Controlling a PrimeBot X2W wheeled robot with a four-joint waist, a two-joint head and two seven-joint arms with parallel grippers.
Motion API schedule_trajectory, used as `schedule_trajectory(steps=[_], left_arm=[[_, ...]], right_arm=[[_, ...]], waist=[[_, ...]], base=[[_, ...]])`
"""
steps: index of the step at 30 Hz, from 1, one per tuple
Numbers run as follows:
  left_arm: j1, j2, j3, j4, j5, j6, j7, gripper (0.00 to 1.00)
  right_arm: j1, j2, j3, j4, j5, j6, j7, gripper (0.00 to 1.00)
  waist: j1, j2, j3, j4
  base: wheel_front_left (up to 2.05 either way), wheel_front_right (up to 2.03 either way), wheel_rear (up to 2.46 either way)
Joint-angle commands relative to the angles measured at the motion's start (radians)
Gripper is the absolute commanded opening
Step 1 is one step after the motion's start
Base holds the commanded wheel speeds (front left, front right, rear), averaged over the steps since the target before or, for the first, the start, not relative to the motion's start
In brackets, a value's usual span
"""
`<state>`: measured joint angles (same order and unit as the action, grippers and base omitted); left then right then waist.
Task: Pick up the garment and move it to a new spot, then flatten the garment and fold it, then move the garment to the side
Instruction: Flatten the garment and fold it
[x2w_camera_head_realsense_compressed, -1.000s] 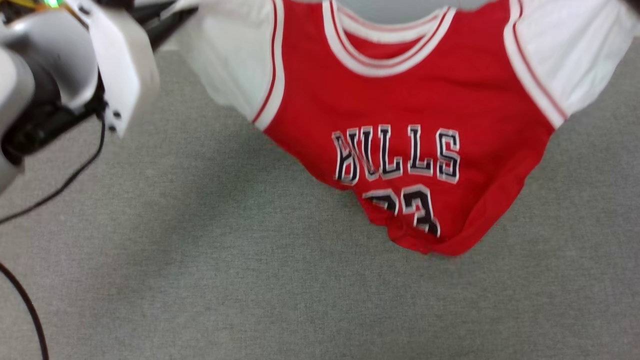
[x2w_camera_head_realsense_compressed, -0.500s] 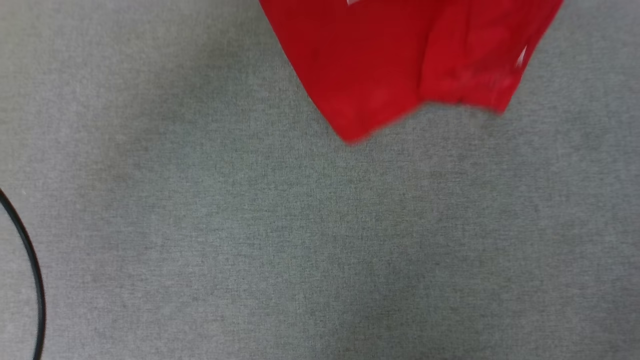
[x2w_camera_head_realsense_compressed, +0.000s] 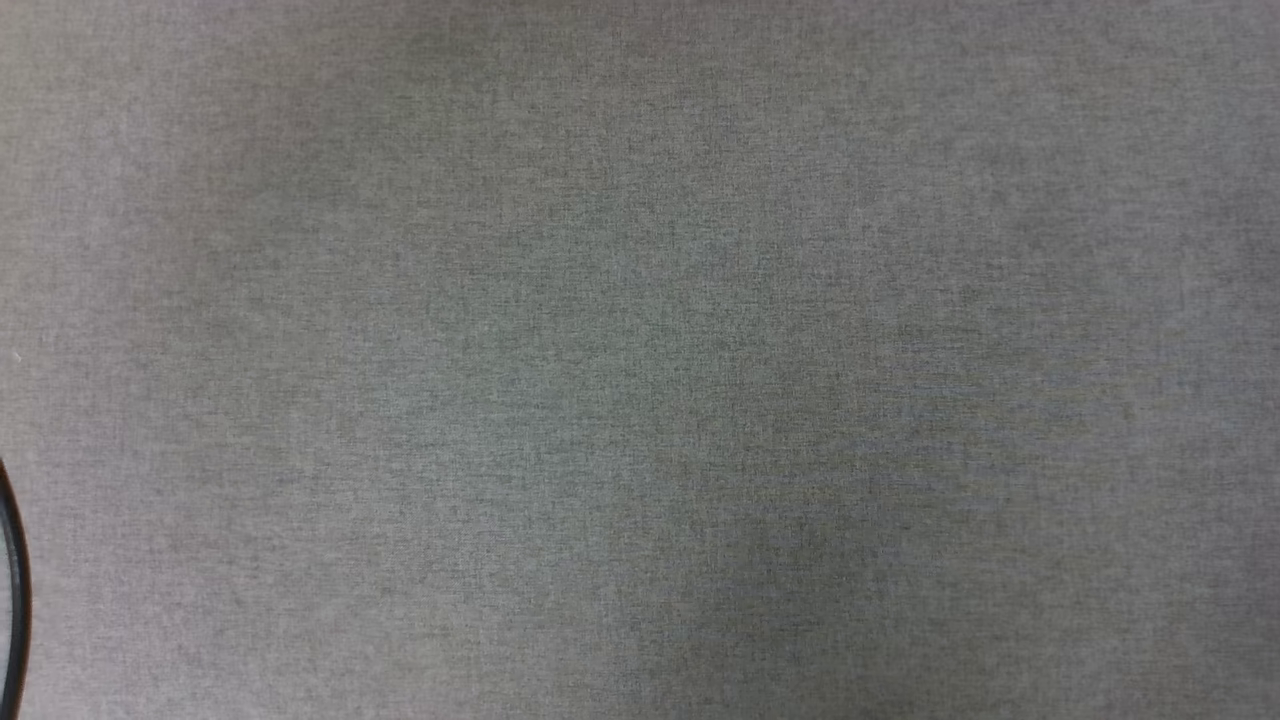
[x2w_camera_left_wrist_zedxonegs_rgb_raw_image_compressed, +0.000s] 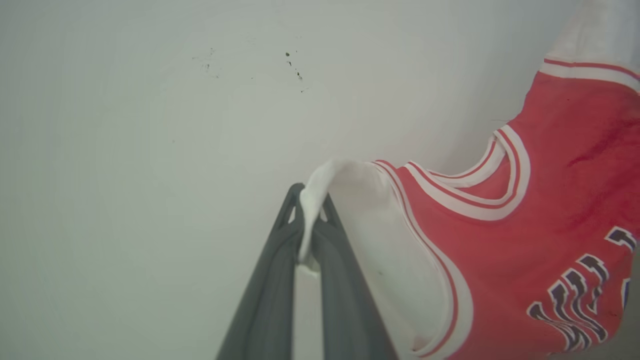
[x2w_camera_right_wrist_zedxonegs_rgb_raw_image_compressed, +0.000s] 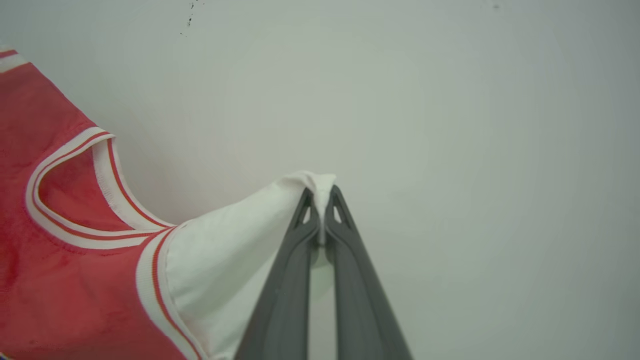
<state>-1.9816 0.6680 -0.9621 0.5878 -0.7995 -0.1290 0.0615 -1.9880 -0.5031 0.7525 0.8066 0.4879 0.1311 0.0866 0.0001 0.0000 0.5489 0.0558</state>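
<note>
While our left gripper (x2w_camera_left_wrist_zedxonegs_rgb_raw_image_compressed: 311, 200) and right gripper (x2w_camera_right_wrist_zedxonegs_rgb_raw_image_compressed: 320, 195) each clamp a sleeve of the red, white-sleeved jersey garment (x2w_camera_left_wrist_zedxonegs_rgb_raw_image_compressed: 525, 240) hung between them, we judge it mid-move, next needing lowering onto the grey woven surface (x2w_camera_head_realsense_compressed: 640, 360).

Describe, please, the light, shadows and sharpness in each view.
Head view: the grey cloth surface is sharp, with a soft darker patch low in the middle. Left wrist view: the garment looks washed-out, its letters bent near the edge. Right wrist view: even pale light, no hard shadows.
</note>
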Motion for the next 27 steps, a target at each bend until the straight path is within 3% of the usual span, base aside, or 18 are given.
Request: schedule_trajectory(steps=[1,9,19,27], left_arm=[[0.003,0.0,-0.014,0.009,-0.004,0.001,-0.018,0.0],[0.157,-0.01,-0.108,0.032,-0.037,0.001,-0.114,0.0],[0.489,0.006,-0.193,-0.003,-0.107,0.007,-0.237,0.0],[0.845,0.078,-0.252,-0.138,-0.167,0.089,-0.289,0.0]], right_arm=[[0.002,0.012,0.021,0.022,0.016,-0.001,-0.01,0.0],[0.159,0.034,0.154,0.062,0.092,-0.001,-0.084,0.0],[0.457,0.018,0.293,0.027,0.243,-0.001,-0.169,0.0],[0.742,-0.062,0.431,-0.092,0.353,-0.001,-0.203,0.0]], waist=[[-0.0001,0.0,0.003,0.001],[-0.0001,0.0,-0.039,0.005],[-0.0001,0.0,-0.164,-0.002],[-0.0001,0.0,-0.272,-0.017]], base=[[0.0,0.0,0.0],[0.0,0.0,0.0],[0.0,0.0,0.0],[0.0,0.0,0.0]])
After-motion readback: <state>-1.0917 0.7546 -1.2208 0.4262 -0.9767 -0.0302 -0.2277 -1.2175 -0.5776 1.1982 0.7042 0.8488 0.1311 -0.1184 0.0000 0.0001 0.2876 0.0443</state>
